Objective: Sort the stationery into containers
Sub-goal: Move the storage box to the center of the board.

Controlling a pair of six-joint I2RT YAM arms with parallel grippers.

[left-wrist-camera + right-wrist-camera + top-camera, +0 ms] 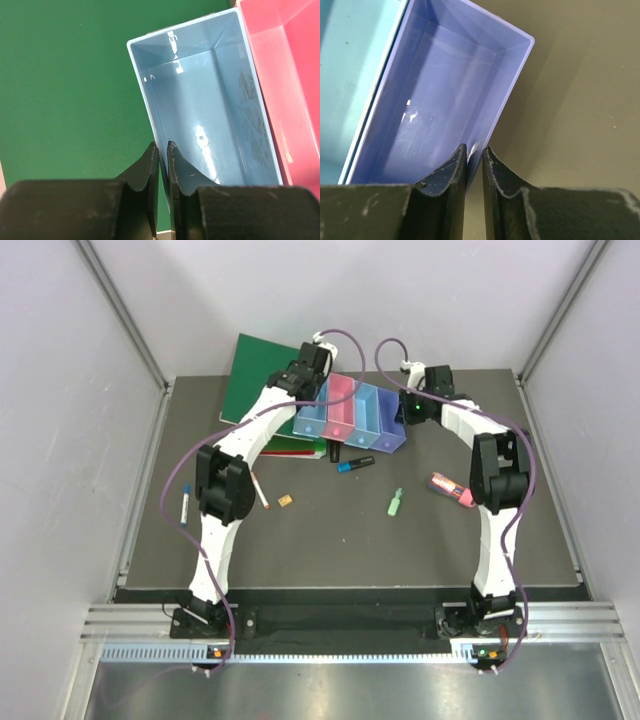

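the row of bins (352,415) stands far back on the table (330,550), with binders (255,380) at its left end. the marker (355,464) lies just before it, the pen (186,506) far left, the tube (452,490) far right.

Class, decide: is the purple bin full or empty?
Empty. In the right wrist view the purple bin shows bare floor and walls; the right end effector hides only its near edge.

One high view, two close wrist views.
The top camera looks steeply down on the whole worktop (350,540); the left wrist camera faces closely into the end light blue bin (210,115), the right wrist camera into the purple bin (435,100); the top view shows both bins.
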